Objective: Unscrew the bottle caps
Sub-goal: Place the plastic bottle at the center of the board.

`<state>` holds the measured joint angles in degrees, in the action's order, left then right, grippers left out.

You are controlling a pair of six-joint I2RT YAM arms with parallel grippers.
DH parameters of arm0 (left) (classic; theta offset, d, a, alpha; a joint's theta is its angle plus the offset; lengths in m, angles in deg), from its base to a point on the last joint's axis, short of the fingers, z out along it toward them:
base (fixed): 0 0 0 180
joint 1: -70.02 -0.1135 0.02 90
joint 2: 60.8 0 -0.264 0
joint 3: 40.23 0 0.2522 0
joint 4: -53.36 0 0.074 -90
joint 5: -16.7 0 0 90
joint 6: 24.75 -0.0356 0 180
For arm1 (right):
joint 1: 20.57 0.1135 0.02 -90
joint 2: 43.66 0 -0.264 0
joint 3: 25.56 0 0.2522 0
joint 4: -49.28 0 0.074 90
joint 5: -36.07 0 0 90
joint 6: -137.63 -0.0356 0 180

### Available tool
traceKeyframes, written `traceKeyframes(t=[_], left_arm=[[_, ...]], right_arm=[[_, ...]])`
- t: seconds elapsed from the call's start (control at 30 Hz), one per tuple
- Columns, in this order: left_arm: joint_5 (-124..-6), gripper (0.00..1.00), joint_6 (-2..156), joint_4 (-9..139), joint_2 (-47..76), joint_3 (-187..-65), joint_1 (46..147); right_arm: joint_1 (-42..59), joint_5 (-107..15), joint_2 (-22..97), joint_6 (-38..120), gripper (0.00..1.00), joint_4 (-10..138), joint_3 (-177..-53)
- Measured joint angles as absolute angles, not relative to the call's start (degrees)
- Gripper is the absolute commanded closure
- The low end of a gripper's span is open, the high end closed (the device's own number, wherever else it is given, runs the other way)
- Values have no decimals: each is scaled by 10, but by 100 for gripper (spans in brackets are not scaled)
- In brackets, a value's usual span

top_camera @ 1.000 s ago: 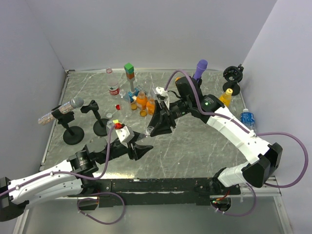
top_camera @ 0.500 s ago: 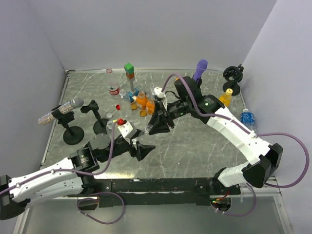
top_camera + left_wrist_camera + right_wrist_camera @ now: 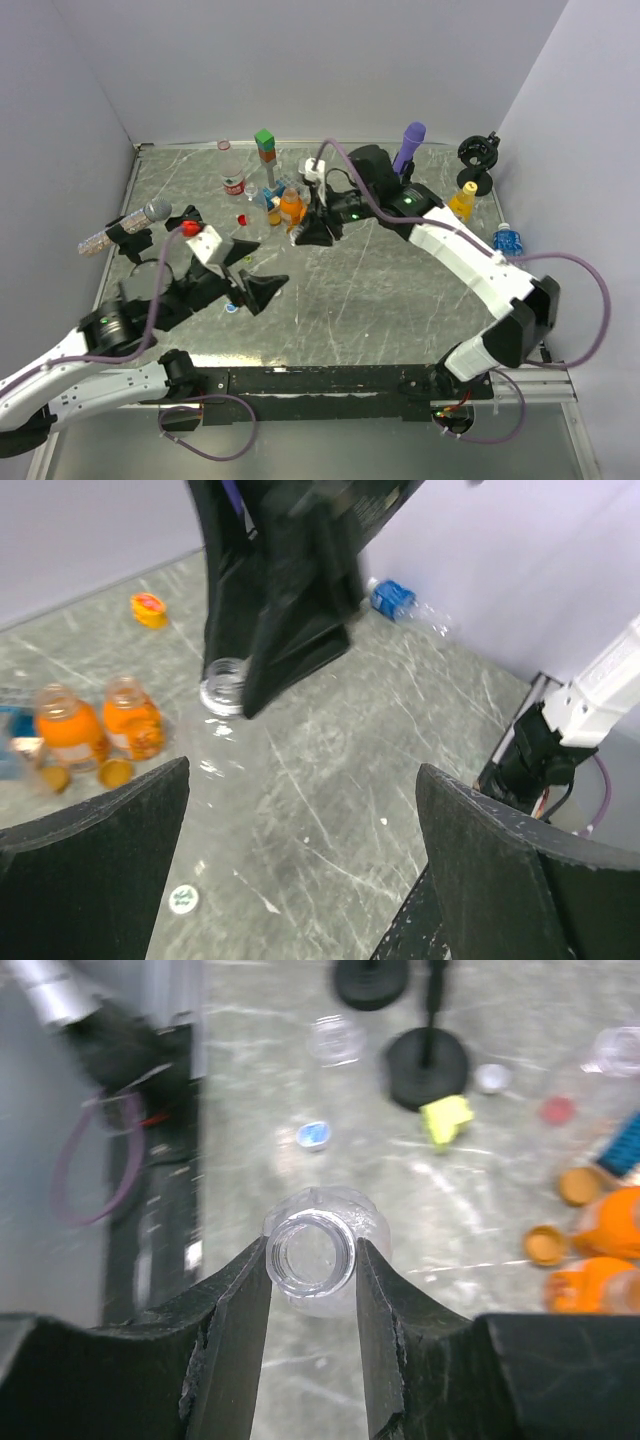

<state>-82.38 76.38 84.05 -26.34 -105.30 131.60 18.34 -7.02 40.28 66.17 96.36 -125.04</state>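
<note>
Clamping the bare neck of a clear bottle [image 3: 318,1205], the right claw [image 3: 311,1248] presses its two fingers against either side of it, the bottle's open mouth facing the wrist camera; whether the base touches the tabletop [image 3: 400,300] I cannot tell. This claw hangs over the far middle of the tabletop, just beside two orange bottles [image 3: 60,730] that stand with orange caps [image 3: 545,1245] lying next to them. The left claw [image 3: 300,790] is spread wide and holds nothing, hovering over the near left part of the tabletop, well apart from the right one. A blue cap [image 3: 313,1135] lies on the tabletop near it. Farther out, a blue-labelled bottle [image 3: 393,597] rests by the right edge, and a yellow juice bottle [image 3: 463,200] stands near the far right corner, close to a purple microphone [image 3: 409,140] on its stand
</note>
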Motion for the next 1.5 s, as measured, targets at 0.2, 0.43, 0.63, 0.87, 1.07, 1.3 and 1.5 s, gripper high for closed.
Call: traceKeyframes(t=[0.2, 0.43, 0.63, 0.87, 1.07, 1.3, 1.5], left_arm=[[-852, 3, 769, 919, -329, -1097, 1316], [-857, 3, 774, 958, -402, -1080, 1316], [-864, 4, 785, 980, -420, -1069, 1316], [-867, 3, 785, 992, -423, -1066, 1316], [-867, 3, 785, 993, -430, -1053, 1316], [-867, 3, 785, 993, -433, -1050, 1316], [-867, 3, 785, 991, -433, -1047, 1316]], right_arm=[[205, -155, 498, 645, 98, 926, -1300], [245, -213, 580, 642, 97, 921, -1364], [263, -231, 623, 639, 96, 917, -1398], [277, -248, 659, 635, 92, 918, -1421], [282, -250, 673, 632, 78, 920, -1422], [285, -254, 673, 631, 56, 921, -1422], [287, -257, 673, 629, 45, 919, -1421]])
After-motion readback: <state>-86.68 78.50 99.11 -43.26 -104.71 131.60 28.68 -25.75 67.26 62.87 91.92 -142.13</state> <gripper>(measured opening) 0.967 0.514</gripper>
